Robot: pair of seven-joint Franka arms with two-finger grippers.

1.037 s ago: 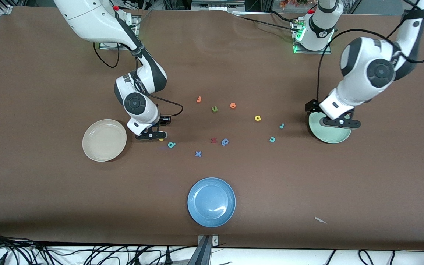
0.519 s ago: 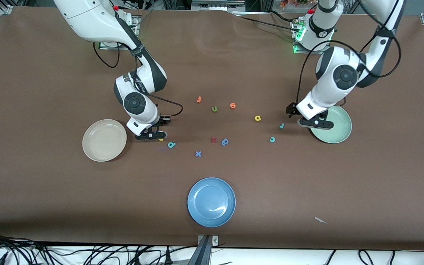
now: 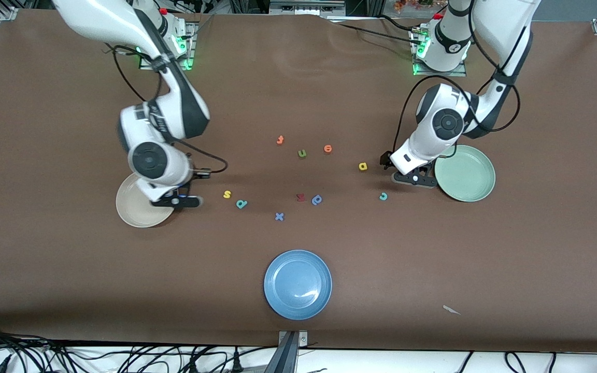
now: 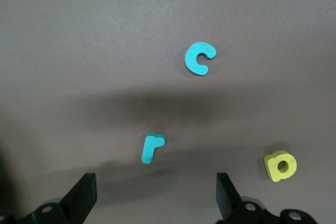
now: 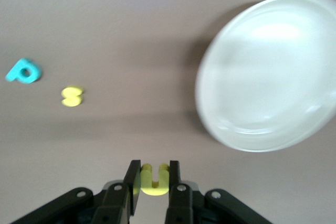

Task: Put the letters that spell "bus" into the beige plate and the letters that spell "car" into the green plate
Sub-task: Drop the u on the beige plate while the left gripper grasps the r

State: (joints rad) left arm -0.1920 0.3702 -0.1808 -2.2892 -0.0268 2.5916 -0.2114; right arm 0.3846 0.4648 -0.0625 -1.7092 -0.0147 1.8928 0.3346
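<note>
right gripper [image 5: 153, 182], jaws clamped on the yellow u [image 5: 155, 178], has lifted from beside the s [image 3: 227, 194] to the beige plate's [image 3: 131, 210] edge. left gripper [image 4: 155, 192], jaws wide apart, has left the green plate [image 3: 472, 178] and hangs over the teal r [image 4: 151, 147], near the c [image 4: 199, 58] and a [image 4: 281, 165].

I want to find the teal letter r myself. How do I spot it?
Start at the round mint-green plate toward the left arm's end of the table. Beside it the open left gripper hangs over the tiny teal letter r. It is a hooked stick; the teal letter c nearby is curled.
</note>
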